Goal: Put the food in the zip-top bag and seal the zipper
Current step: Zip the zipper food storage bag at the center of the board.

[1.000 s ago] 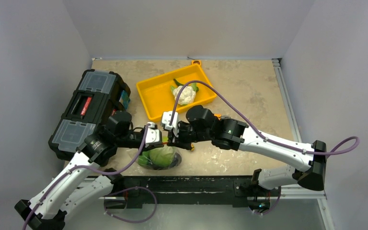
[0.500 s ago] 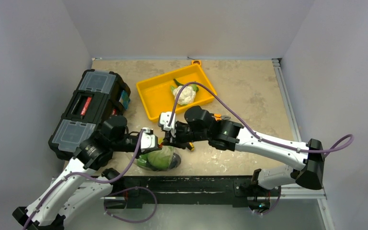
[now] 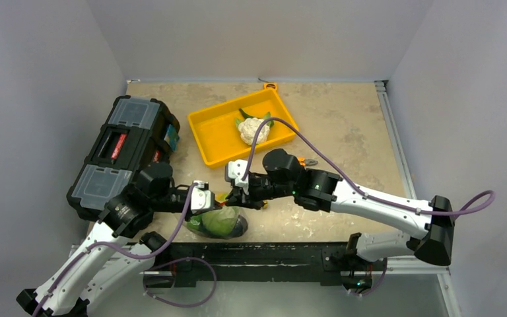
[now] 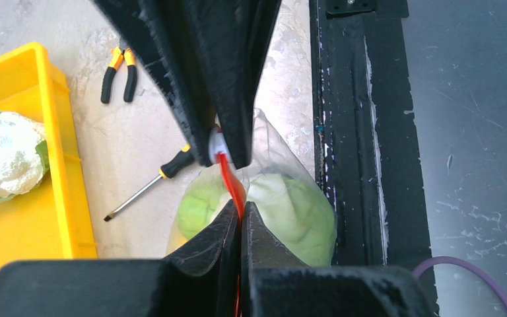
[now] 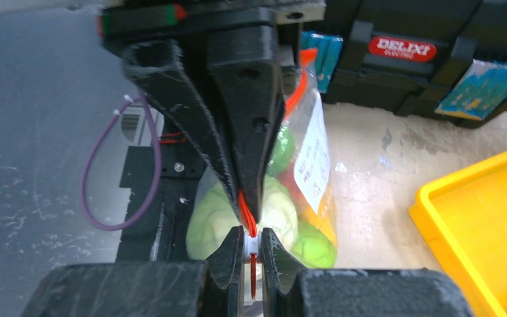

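Note:
The zip-top bag [image 3: 221, 222] hangs at the table's near edge, with pale green cabbage [image 4: 297, 211] and other small food inside. Its red-orange zipper [image 4: 231, 181] runs taut between the two grippers. My left gripper [image 4: 241, 214] is shut on the zipper strip. Facing it tip to tip, my right gripper [image 5: 252, 244] is shut on the zipper's white slider. In the top view the left gripper [image 3: 211, 198] and right gripper [image 3: 230, 196] meet just above the bag. A white cauliflower [image 3: 251, 130] lies in the yellow tray [image 3: 214, 145].
A black toolbox [image 3: 122, 155] stands at the left. A screwdriver [image 4: 148, 185] lies beside the bag and orange-handled pliers [image 4: 119, 66] lie farther out. The black front rail [image 4: 350, 132] runs right by the bag.
The left gripper has shifted only slightly toward the near edge. The right gripper has moved slightly nearer. The bag has shifted a little with them.

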Motion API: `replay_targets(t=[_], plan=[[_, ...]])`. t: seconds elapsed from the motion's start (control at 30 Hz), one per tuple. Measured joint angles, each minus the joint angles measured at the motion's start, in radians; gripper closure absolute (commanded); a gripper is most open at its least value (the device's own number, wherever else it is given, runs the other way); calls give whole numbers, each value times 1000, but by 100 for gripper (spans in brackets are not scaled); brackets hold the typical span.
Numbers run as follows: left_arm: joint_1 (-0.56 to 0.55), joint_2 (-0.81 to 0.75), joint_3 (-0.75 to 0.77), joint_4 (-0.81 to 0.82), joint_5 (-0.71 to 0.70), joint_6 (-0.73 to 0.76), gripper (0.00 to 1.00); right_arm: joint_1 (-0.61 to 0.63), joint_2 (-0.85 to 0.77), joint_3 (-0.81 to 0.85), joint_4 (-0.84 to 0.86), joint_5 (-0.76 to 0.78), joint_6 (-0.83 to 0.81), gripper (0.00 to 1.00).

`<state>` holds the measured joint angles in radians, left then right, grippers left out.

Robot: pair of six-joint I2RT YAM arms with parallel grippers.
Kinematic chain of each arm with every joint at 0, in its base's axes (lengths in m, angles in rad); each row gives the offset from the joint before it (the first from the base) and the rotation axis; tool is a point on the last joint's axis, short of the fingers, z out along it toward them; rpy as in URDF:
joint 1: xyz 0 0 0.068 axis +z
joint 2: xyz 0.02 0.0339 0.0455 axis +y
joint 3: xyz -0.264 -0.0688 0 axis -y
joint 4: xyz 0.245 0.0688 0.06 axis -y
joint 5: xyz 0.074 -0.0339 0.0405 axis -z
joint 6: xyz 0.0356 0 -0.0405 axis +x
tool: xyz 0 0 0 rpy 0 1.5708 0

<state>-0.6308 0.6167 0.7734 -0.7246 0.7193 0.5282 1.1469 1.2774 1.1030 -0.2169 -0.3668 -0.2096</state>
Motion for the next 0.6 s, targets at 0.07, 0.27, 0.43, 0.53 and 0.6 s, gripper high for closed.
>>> replay_targets(t=[0.07, 0.27, 0.43, 0.53, 0.6], plan=[[0, -1, 0, 6, 0, 7, 100, 0, -23, -6, -2, -23, -1, 99], [0, -1, 0, 14, 2, 14, 100, 0, -27, -6, -7, -55, -4, 99], [0, -5, 0, 6, -2, 15, 100, 0, -14, -6, 1, -75, -11, 99], [0, -5, -2, 1, -6, 15, 100, 0, -3, -6, 15, -72, -12, 99], [0, -6, -2, 0, -9, 15, 100, 0, -1, -6, 22, -69, -12, 99]])
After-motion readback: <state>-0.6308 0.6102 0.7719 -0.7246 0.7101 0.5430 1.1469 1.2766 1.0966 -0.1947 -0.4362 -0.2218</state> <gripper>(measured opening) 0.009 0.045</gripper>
